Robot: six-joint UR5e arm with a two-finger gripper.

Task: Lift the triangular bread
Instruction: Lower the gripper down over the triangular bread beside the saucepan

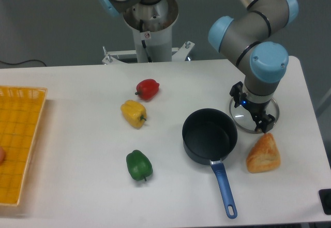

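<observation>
We see the end effector [258,122] high up near the triangular bread [264,154], its opening unclear, holding nothing, and risking a nudge against the nearby pot [209,136].

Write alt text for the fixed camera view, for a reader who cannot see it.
A robot arm's tool hovers high up near a triangular bread at the right of a white table. Left of the bread sits a dark pot with a blue handle, then red, yellow and green peppers, and a yellow basket at the far left.
</observation>
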